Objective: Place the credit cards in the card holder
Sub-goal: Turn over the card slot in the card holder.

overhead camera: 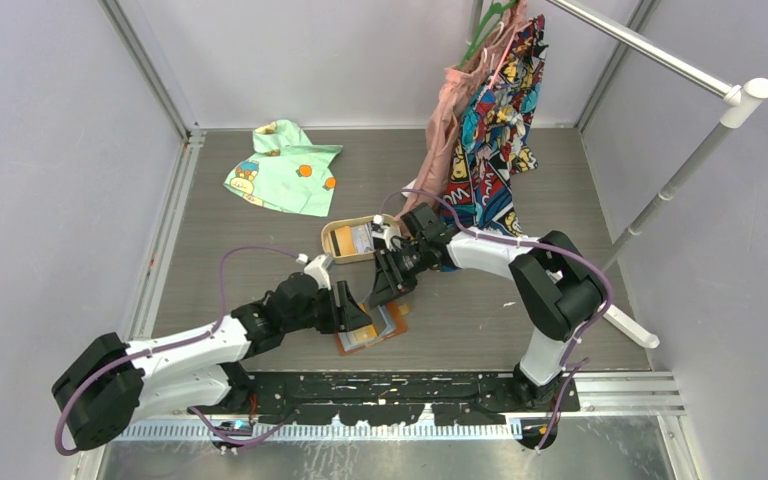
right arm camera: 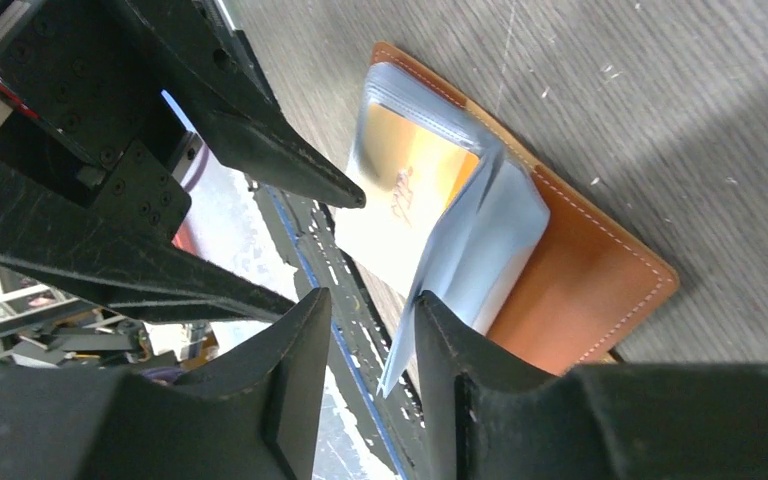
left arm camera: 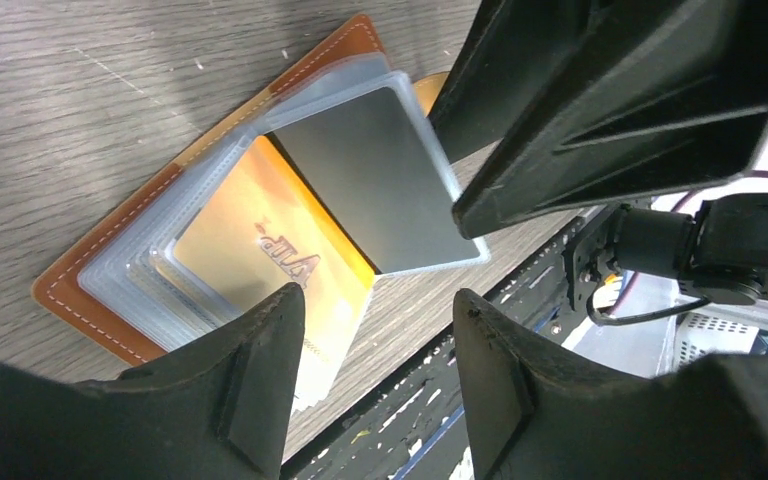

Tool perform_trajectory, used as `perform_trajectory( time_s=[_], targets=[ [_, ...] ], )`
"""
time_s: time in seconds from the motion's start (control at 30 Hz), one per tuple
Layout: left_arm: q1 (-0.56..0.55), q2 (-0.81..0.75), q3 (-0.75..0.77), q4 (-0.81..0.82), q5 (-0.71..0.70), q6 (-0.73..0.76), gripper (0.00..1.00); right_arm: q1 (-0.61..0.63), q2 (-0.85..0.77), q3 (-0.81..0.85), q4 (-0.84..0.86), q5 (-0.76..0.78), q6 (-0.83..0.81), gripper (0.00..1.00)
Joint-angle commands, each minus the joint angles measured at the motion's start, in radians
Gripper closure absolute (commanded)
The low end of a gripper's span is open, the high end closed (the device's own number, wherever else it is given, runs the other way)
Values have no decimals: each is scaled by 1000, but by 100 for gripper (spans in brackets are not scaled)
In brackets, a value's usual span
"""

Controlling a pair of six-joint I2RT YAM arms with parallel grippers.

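The left gripper [left arm camera: 378, 300] is hovering released, gripping nothing, over the near end of the card holder [right arm camera: 580, 270], which is lying open on the table [overhead camera: 520, 300] by its near edge. The right gripper [right arm camera: 372, 300] is also standing parted, with a clear sleeve [right arm camera: 490, 240] carrying the grey card [left arm camera: 370, 170] leaning against one finger. Such a card is probably light, stiff and slick, and best pinched by an edge, while the sleeves are looking floppy. Farther off, the arm is partly hiding the tan tray [overhead camera: 332, 238], so its cards [overhead camera: 358, 240] cannot be counted.
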Motion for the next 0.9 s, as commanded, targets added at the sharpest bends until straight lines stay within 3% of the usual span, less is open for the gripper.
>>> perform_trajectory(
  time_s=[0.0, 0.5, 0.7, 0.87],
  targets=[
    [-3, -18, 23, 61, 33, 15, 41, 12, 10, 16, 75, -68, 68, 61],
    [-4, 103, 53, 133, 37, 9, 33, 28, 49, 17, 107, -89, 118, 69],
    [-5, 110, 59, 124, 34, 6, 34, 30, 54, 17, 107, -92, 121, 70],
    [-5, 134, 63, 105, 32, 2, 41, 30, 52, 18, 107, -92, 121, 70]
  ],
)
